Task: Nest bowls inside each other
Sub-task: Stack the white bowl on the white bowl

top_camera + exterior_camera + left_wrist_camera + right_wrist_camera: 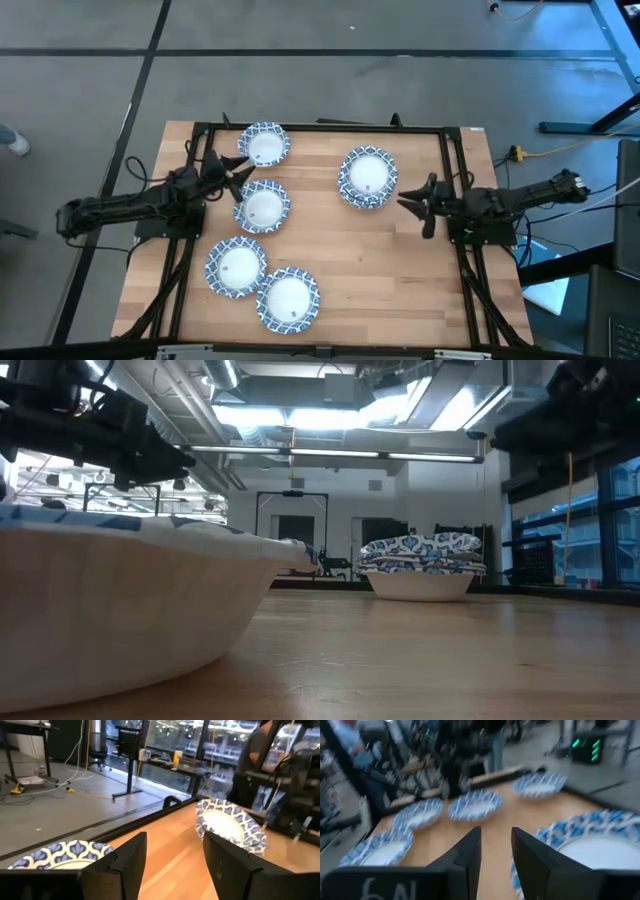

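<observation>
Blue-and-white patterned bowls with white insides sit upright on their bases on the wooden table. Single ones are the far-left bowl (pixel 265 145), the middle-left bowl (pixel 263 207) and two near ones (pixel 237 267) (pixel 288 300). A nested stack (pixel 368 177) (pixel 420 565) stands right of centre. My left gripper (pixel 236 178) (pixel 172 865) is open and hovers between the far-left and middle-left bowls, holding nothing. My right gripper (pixel 415 207) (pixel 495 855) is mostly closed, just right of the stack (pixel 600 845), apart from it.
A black frame (pixel 320 128) runs along the table's far edge and down both sides by the arm bases. Bare wood (pixel 400 280) lies in the near right part of the table. In the low view the nearest bowl (pixel 120 610) fills the left foreground.
</observation>
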You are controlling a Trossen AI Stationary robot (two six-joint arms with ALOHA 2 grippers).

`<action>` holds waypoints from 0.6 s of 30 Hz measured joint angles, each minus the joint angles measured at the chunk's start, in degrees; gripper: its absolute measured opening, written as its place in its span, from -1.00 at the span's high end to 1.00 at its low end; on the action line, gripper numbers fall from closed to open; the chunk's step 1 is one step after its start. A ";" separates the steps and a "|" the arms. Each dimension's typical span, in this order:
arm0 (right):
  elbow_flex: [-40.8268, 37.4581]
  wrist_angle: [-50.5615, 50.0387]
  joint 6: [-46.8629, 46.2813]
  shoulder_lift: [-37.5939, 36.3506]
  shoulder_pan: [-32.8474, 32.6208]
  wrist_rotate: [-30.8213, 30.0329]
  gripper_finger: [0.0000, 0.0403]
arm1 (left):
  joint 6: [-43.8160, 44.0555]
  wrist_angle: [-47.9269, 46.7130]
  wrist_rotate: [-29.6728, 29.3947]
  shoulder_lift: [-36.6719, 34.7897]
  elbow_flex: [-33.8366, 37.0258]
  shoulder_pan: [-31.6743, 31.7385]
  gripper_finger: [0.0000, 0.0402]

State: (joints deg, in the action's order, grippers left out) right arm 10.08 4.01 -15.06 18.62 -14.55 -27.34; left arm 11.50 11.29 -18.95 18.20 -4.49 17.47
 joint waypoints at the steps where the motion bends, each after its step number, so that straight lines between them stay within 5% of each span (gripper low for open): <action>1: -0.06 0.68 0.44 -0.71 0.00 -1.02 0.46 | -0.34 0.03 -0.03 0.81 0.00 0.00 0.06; 12: -0.06 2.73 -0.07 -2.67 0.02 -11.22 0.46 | -16.91 -0.31 -0.08 16.61 -8.02 2.31 0.05; 18: -0.06 3.05 -1.17 -2.65 0.02 -11.64 0.46 | -17.15 -0.35 1.38 22.00 -13.35 4.27 0.05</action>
State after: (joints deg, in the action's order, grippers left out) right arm 10.02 7.05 -16.23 15.97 -14.52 -38.98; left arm -5.65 10.94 -17.57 40.20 -17.84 21.74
